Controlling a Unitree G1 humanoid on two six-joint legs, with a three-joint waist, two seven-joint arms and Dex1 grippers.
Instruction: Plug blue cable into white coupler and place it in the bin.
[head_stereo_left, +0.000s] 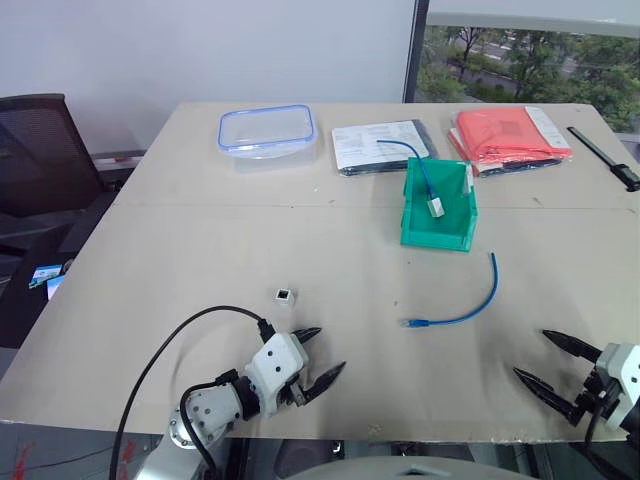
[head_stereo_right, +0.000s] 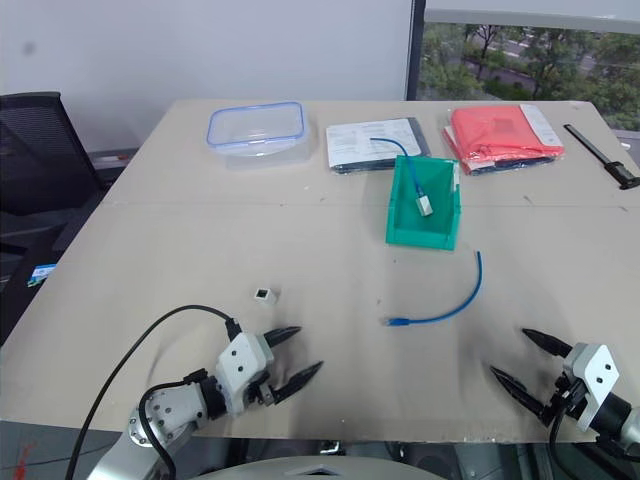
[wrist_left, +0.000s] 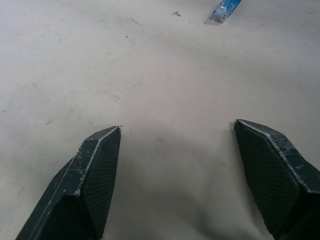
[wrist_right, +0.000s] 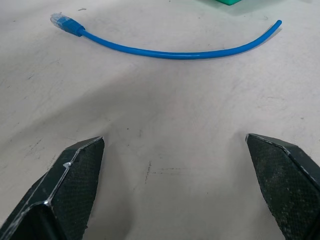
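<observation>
1. Near you, the beige counter (head_stereo_left: 200, 270) edge has your left hand (head_stereo_left: 322, 356) and right hand (head_stereo_left: 556, 361), both spread wide, holding nothing.
2. Next out, the white coupler (head_stereo_left: 285, 294) sits alone; the blue cable (head_stereo_left: 462, 304) curves nearby.
3. Farther, the bin (head_stereo_left: 440, 232) holds a second cable (head_stereo_left: 424, 176).
4. At the back, a clear tub (head_stereo_left: 267, 130), then a window (head_stereo_left: 530, 55).

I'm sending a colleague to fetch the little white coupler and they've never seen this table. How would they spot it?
Start at the beige table and find the robot's left gripper at its near edge. Just beyond it, alone on bare tabletop, sits the white coupler, a tiny white cube with a dark socket on top. Unlike the white block in the green bin, no cable is attached to it.
</observation>
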